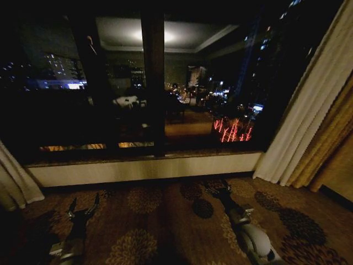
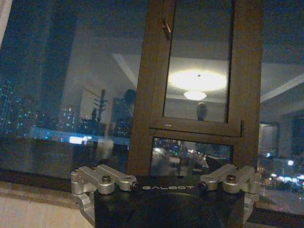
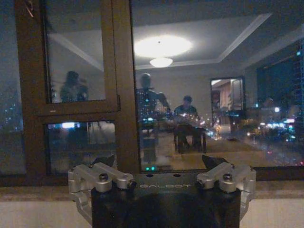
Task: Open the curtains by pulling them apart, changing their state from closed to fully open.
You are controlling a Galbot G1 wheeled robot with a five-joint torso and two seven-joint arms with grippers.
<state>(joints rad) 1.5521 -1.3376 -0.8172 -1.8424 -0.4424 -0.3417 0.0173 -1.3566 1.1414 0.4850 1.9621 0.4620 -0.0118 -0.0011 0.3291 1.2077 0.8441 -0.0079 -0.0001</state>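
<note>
The curtains (image 1: 309, 110) hang bunched at both window edges, well apart from both grippers. The left gripper (image 1: 84, 207) and right gripper (image 1: 216, 186) hover low, fingers spread, holding nothing.

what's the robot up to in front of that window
Nothing is being handled right now. The sheer curtains already hang apart, one panel gathered at the window's left edge and the other at the right beside a golden drape, so the dark window is uncovered. The left gripper sits low over the patterned carpet with its fingers open, and the right gripper is also low, open and empty, both pointed at the window.
</note>
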